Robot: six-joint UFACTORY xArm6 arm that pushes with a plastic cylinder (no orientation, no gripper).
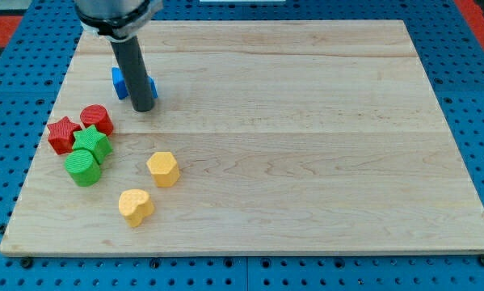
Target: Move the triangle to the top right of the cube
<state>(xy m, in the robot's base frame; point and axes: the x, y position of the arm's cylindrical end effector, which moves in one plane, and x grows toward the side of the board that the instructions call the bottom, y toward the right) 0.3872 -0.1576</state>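
Note:
My rod comes down from the view's top left, and my tip [143, 107] rests on the board. A blue block [119, 81] shows just left of the rod, touching or very close to it. A sliver of blue [152, 86] shows on the rod's right side. The rod hides most of this blue, so I cannot tell its shape, or whether it is one block or two. No triangle or cube can be clearly made out.
Near the board's left edge there is a cluster of a red star [61, 134], a red cylinder [97, 119], a green star [93, 143] and a green cylinder [83, 166]. A yellow hexagon [162, 169] and a yellow heart [135, 205] lie below. The wooden board [322, 145] sits on blue pegboard.

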